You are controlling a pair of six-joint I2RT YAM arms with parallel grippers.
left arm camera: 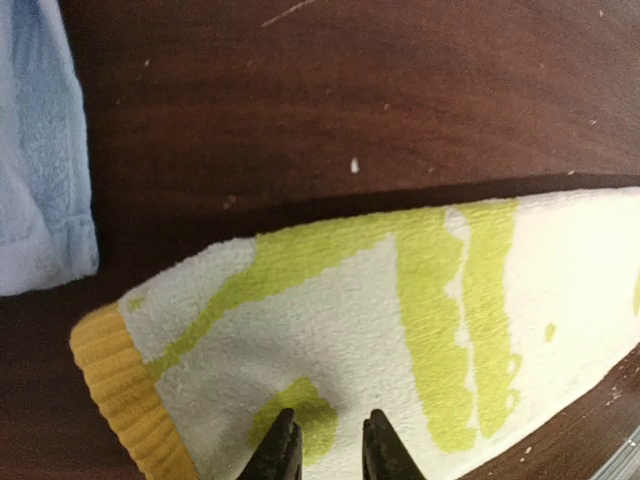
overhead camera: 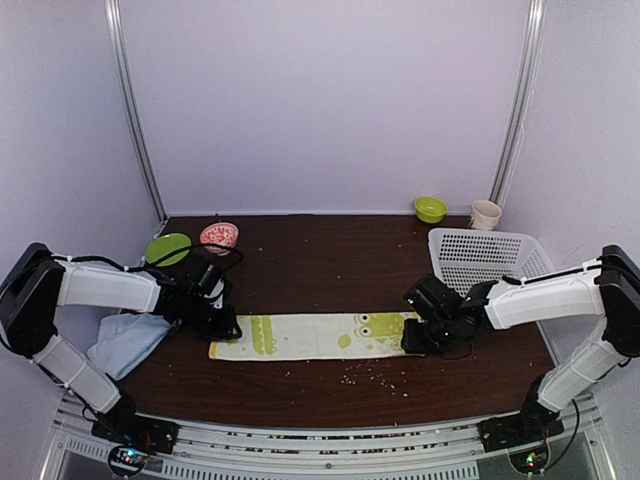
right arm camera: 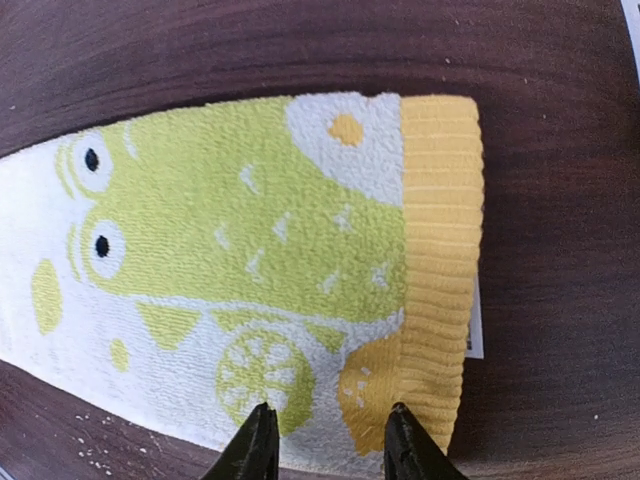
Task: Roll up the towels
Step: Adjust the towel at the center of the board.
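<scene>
On table (overhead camera: 320, 262), flat terry towel (overhead camera: 310, 336)

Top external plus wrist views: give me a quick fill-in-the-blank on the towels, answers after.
The patterned towel lies ___ across the table, not rolled. Its ribbed end hem is ___. The pale blue towel sits bunched at the table's ___ edge. The white basket stands at the table's ___ side.
Missing: flat; yellow; left; right.
</scene>
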